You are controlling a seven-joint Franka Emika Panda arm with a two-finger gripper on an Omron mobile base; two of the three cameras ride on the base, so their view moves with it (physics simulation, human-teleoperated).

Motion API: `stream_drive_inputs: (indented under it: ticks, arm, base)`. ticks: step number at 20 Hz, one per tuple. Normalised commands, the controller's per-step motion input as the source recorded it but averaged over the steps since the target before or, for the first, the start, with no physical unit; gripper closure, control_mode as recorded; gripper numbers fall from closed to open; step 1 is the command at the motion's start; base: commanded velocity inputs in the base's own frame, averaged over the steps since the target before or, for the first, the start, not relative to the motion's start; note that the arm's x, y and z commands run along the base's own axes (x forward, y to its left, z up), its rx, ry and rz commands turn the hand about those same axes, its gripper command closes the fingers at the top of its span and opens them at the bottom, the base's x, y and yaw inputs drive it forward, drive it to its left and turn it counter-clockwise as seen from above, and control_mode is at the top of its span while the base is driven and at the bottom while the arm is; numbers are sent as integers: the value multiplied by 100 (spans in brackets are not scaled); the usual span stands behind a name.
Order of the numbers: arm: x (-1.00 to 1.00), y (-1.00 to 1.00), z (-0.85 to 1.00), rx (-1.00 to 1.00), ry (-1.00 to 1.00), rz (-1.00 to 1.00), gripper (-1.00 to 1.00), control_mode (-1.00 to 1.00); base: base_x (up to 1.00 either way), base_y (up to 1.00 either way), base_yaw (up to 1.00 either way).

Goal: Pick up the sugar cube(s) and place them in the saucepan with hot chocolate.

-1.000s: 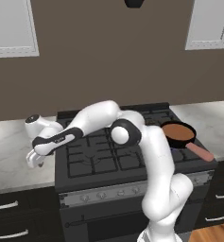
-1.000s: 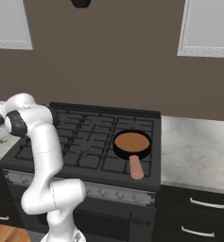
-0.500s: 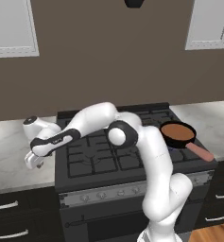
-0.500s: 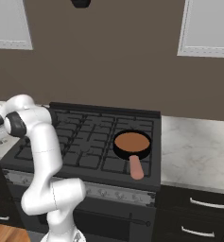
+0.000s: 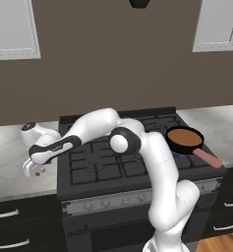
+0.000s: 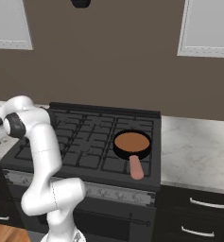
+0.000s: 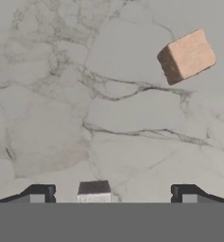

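Two sugar cubes lie on the marble counter: pale cube now between the spread gripper tips, orange-tan cube apart. Fingers are wide open; nothing grasped yet.

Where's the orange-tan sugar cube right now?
In the hand view the orange-tan sugar cube lies on the marble counter, upper right, well beyond and off to the side of the open gripper and the pale cube between its tips.

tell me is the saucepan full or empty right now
Holding liquid, not empty: the saucepan on the stove's front right burner shows a flat brown surface inside its black rim. How deep the liquid goes cannot be told.
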Motion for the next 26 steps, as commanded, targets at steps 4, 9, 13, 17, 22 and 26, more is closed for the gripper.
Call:
stream_drive_inputs:
  ticks: [4, 9, 13, 17, 22, 26]
  arm:
    - [6, 10, -2, 0, 0, 0, -100, -100]
    - [0, 4, -6, 0, 0, 0, -100, -100]
    - [-5, 0, -6, 0, 0, 0, -100, -100]
    - [0, 0, -1, 0, 1, 0, -100, -100]
    - [0, 0, -8, 0, 0, 0, -100, -100]
    - [0, 1, -10, 0, 0, 0, -100, -100]
  base:
    - [0, 0, 0]
    - [0, 0, 0]
    - [0, 0, 0]
    - [0, 0, 0]
    - [0, 0, 0]
    - [0, 0, 0]
